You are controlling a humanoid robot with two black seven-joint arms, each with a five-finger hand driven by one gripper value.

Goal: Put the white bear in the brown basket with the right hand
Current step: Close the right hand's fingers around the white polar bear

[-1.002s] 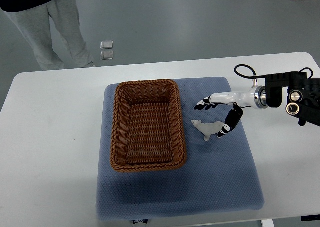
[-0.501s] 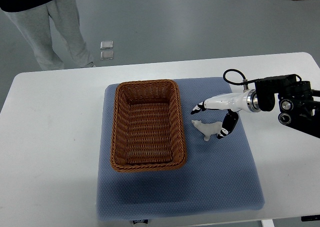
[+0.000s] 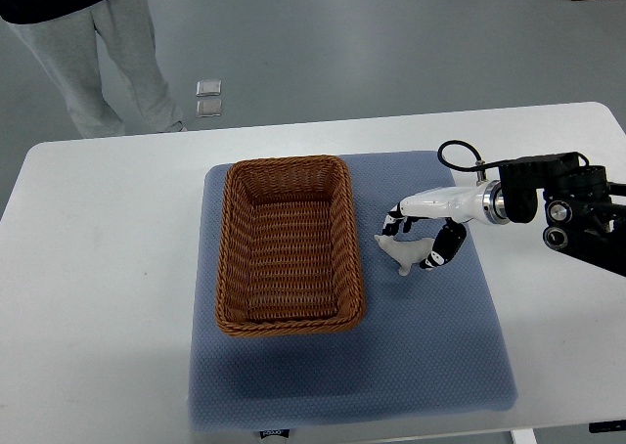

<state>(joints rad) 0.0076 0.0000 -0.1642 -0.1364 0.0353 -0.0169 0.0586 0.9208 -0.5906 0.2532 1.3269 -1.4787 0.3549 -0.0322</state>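
Observation:
The small white bear (image 3: 402, 254) lies on the blue mat (image 3: 430, 346), just right of the brown wicker basket (image 3: 232, 268), which holds nothing. My right hand (image 3: 411, 243) reaches in from the right edge and sits over the bear. Its fingers (image 3: 391, 227) curl down at the bear's head end, and the thumb (image 3: 434, 254) presses at its rear, so the hand is half closed around the bear. The bear still rests on the mat. No left arm shows.
The mat lies on a white table (image 3: 98, 268). A person's legs in grey trousers (image 3: 98, 53) stand beyond the far left table edge. Two small square plates (image 3: 208, 98) lie on the floor. The right forearm's black housing (image 3: 572, 204) hangs over the table's right side.
The right hand moved left and down onto the bear, and its fingers went from spread to curled around it. The bear has stayed in place.

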